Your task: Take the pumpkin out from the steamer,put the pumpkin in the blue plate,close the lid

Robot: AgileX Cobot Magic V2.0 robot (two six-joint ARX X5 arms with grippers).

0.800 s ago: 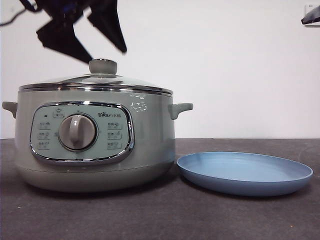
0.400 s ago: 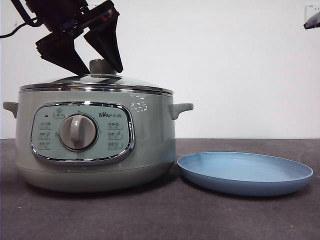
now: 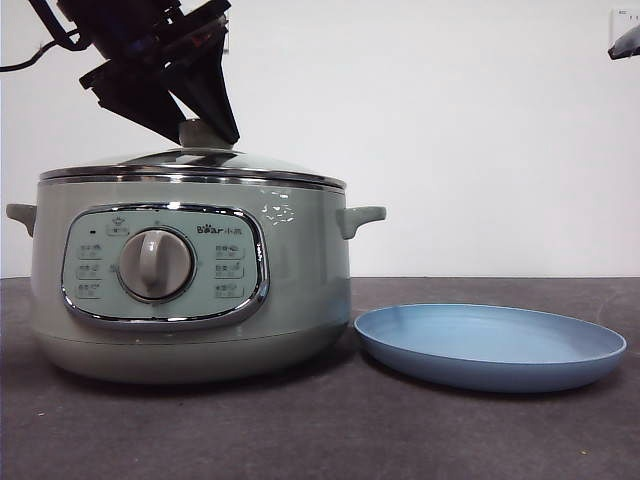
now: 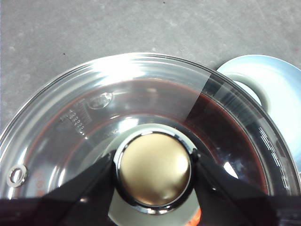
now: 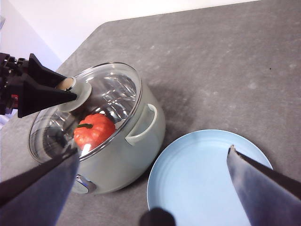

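On the dark grey tabletop [image 3: 330, 430], nearest to where I stand, the steamer [image 3: 190, 285] faces me with its chrome-framed control panel and grey dial, its lid [image 3: 195, 165] seated on the rim. Just beside the steamer, on the side away from the working arm, lies the blue plate [image 3: 490, 345], its edge close to the pot's base but apart from it, and bare.

Above the steamer, the left hand [image 3: 205, 130] slants down from the upper corner, dark and bulky, its two black jaws pointing steeply onto the lid's knob [image 3: 200, 133]. From the left wrist camera the jaws stand one on each side of the round knob [image 4: 154, 169], closed in until they press its chrome collar, so the left hand [image 4: 154, 176] has hold of the lid [image 4: 141, 103] by the knob while the lid rests on the pot.

Through the glass, the right wrist camera shows the pumpkin [image 5: 94, 131] inside the steamer [image 5: 117, 141], orange-red with its dark stem up, sitting toward the pot's side handle that faces the blue plate [image 5: 207, 181].

Farther off, the right hand [image 5: 150, 183] hangs high over the plate side of the steamer, jaws spread wide and holding nothing; from the front it shows only as a dark tip [image 3: 625, 42] at the top corner.
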